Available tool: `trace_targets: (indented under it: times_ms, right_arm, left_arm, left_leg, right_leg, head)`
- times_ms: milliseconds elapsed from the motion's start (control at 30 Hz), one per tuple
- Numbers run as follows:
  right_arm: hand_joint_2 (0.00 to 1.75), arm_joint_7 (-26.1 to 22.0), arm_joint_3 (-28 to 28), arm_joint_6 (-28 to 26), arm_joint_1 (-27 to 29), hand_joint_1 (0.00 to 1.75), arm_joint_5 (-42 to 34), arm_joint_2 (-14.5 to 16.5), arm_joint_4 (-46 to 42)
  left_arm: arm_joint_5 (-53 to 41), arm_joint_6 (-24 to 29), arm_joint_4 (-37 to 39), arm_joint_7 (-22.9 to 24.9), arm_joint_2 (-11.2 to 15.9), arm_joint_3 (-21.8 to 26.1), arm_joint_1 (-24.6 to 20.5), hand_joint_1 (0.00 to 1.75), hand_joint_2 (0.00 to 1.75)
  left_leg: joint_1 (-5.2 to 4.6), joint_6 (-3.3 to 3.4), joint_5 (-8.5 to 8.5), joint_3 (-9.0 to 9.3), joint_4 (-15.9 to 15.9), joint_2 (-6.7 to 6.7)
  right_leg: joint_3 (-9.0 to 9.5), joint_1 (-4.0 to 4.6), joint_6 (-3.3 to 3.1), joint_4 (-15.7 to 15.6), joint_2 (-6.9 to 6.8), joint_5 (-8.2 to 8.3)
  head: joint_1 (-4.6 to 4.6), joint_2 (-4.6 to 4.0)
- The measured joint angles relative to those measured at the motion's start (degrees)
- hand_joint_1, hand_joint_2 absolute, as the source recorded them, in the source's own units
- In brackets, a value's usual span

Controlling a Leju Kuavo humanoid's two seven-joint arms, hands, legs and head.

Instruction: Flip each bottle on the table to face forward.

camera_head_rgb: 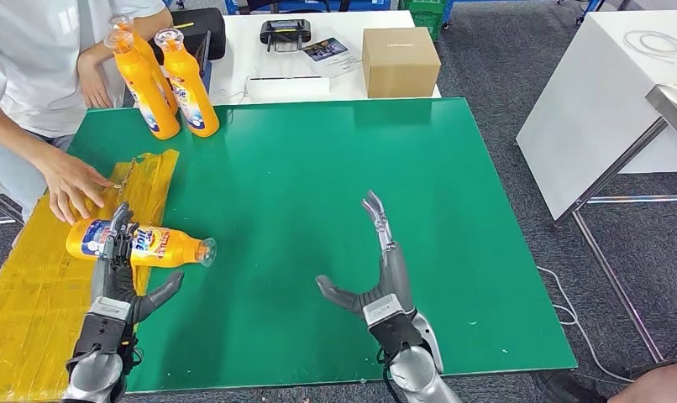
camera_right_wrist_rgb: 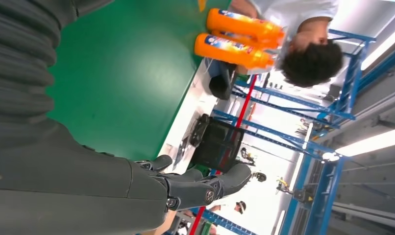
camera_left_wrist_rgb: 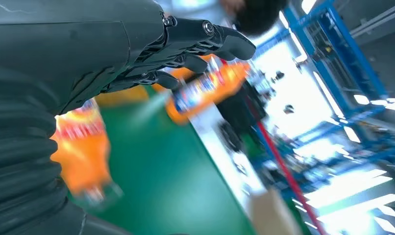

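Observation:
An orange bottle [camera_head_rgb: 150,245] lies on its side at the table's left, half on the yellow cloth [camera_head_rgb: 28,294], with its clear cap pointing right. My left hand [camera_head_rgb: 121,269] reaches over its label, fingers straight and thumb spread to the side, gripping nothing. The left wrist view shows those fingers [camera_left_wrist_rgb: 195,44] stretched out above the blurred bottle [camera_left_wrist_rgb: 83,152]. My right hand [camera_head_rgb: 384,269] hovers open over the green table [camera_head_rgb: 318,185] near the front middle, holding nothing. A group of upright orange bottles [camera_head_rgb: 188,84] stands at the back left, also in the right wrist view [camera_right_wrist_rgb: 234,49].
A person in white stands at the left, one hand [camera_head_rgb: 73,189] flat on the yellow cloth just behind the lying bottle. Behind the green table, a white table holds a cardboard box [camera_head_rgb: 400,60] and a black device [camera_head_rgb: 285,32]. Another white table [camera_head_rgb: 604,92] stands to the right.

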Motion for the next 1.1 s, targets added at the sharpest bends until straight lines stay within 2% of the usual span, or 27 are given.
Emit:
trace_targets:
  times_ms: [167, 267, 433, 633, 900, 1100]
  right_arm:
    - [1.75, -1.1, -0.01, 1.41, 3.62, 0.0, -0.03, -0.3, -3.74]
    - [1.75, -1.62, -0.05, 1.46, 6.4, 0.0, 1.07, -0.55, -6.31]
    - [1.75, -1.76, -0.09, 1.39, 8.58, 0.0, 1.79, -0.82, -8.74]
    - [1.75, -1.52, -0.13, -1.81, 10.83, 0.0, 5.65, -1.35, -11.17]
    - [1.75, -0.17, -0.29, -2.56, 13.06, 0.0, 5.46, -2.64, -12.98]
    - [1.75, 7.1, -2.37, -1.0, 14.36, 0.0, 1.87, -3.24, -12.79]
  left_arm:
    - [3.92, -11.51, -4.06, 0.4, -3.85, 1.74, 2.37, 0.0, 1.75]
    - [4.09, -16.52, -5.28, 1.6, -6.6, 2.23, 4.26, 0.0, 1.75]
    - [4.46, -17.77, -6.24, 2.09, -9.28, 2.18, 5.84, 0.0, 1.75]
    - [6.18, -20.82, -6.74, 3.97, -10.66, 2.07, 7.59, 0.0, 1.75]
    - [6.16, -21.43, -6.75, 4.91, -11.33, 1.91, 9.41, 0.0, 1.75]
    - [5.97, -22.09, -7.12, 6.88, -11.32, 2.03, 11.25, 0.0, 1.75]
  left_leg:
    - [-0.03, 0.02, -0.02, -0.02, 0.0, -0.01]
    - [-0.04, 0.02, -0.04, -0.04, 0.0, -0.03]
    - [-0.03, 0.02, -0.05, -0.03, 0.0, -0.01]
    - [0.0, 0.01, -0.05, 0.01, 0.0, -0.01]
    - [-0.02, 0.0, -0.07, -0.02, 0.0, -0.01]
    - [-0.01, 0.0, -0.07, 0.0, -0.01, -0.01]
  right_leg:
    - [-0.01, -0.04, 0.0, -0.02, 0.0, 0.0]
    - [-0.02, -0.06, 0.01, -0.02, -0.01, -0.01]
    - [-0.03, -0.05, 0.01, -0.02, -0.01, 0.0]
    - [0.0, -0.01, 0.0, -0.02, -0.01, -0.01]
    - [-0.03, -0.02, -0.01, -0.03, -0.01, -0.02]
    - [0.0, -0.02, -0.01, -0.03, -0.01, -0.02]
  head:
    - [0.0, 0.0]
    - [0.0, 0.0]
    - [0.0, 0.0]
    - [-0.01, 0.0]
    - [-0.01, 0.0]
    - [-0.01, 0.0]
